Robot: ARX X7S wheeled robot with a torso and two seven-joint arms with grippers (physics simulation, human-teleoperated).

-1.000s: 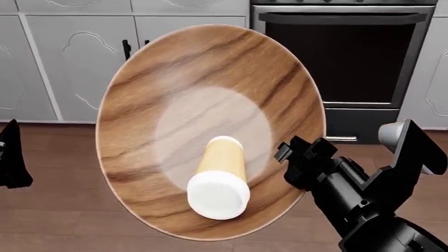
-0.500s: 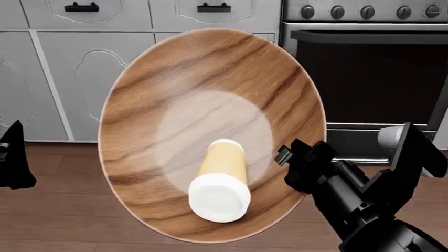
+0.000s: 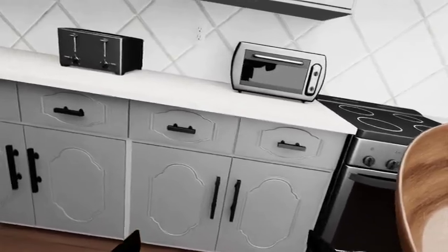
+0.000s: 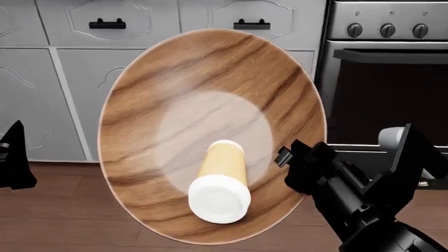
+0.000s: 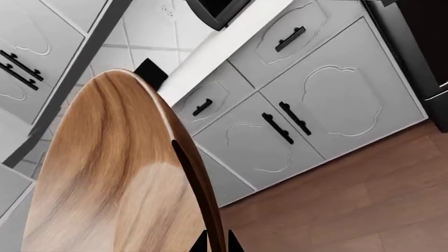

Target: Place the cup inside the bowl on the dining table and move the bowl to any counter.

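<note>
The wooden bowl (image 4: 210,105) fills the middle of the head view, held up in the air and tilted. The tan cup (image 4: 221,181) with its white lid lies on its side inside the bowl. My right gripper (image 4: 286,155) is shut on the bowl's right rim. In the right wrist view the bowl (image 5: 105,173) shows edge-on, and the gripper (image 5: 215,244) has a fingertip on each side of the rim. My left gripper (image 4: 12,157) is open and empty at the left, with its fingertips wide apart in its own view (image 3: 224,244). The counter (image 3: 175,89) lies ahead. The dining table is out of view.
A black toaster (image 3: 100,50) and a toaster oven (image 3: 278,71) stand on the counter. Grey-white cabinet doors (image 4: 77,94) and drawers are below it. A stove with an oven door (image 4: 392,94) is to the right. The floor (image 4: 63,215) is wood.
The cabinets and oven have slid right and down in the head view, and the drawers and stove knobs have come into sight. The bowl, cup and both grippers keep their places.
</note>
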